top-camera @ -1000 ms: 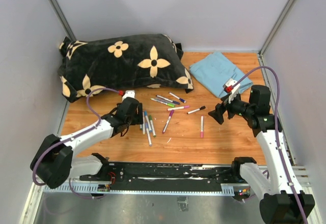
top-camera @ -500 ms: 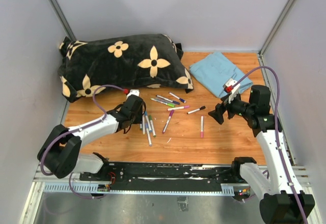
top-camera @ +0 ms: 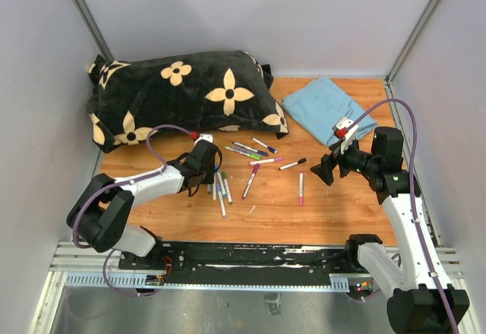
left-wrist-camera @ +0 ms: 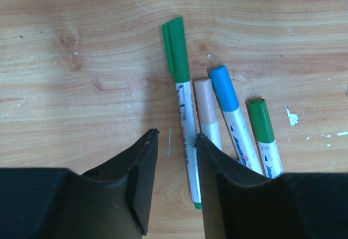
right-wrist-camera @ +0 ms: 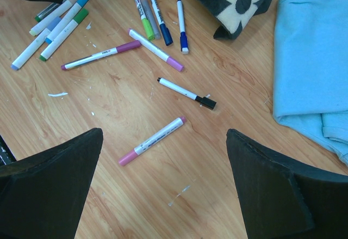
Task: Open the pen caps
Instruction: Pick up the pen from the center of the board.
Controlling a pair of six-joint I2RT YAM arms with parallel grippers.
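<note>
Left hand sits low at the leftmost bunch of pens, right hand hangs over the worktop's right side.

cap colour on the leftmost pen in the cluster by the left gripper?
The cap is green, clearest in the left wrist view.

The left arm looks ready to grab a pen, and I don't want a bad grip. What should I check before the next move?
1. Green-capped pen in the gap of the left fingers: ok, its barrel lies there, close to one finger.
2. Left fingers closed on it: not ok, a gap shows beside the barrel.
3. Green cap on the pen: ok.
4. Neighbours clear: not ok, the beige-capped pen disappears under one finger.
5. Right fingers open, empty: ok.
6. Right arm can reach the cap: cannot tell.
</note>
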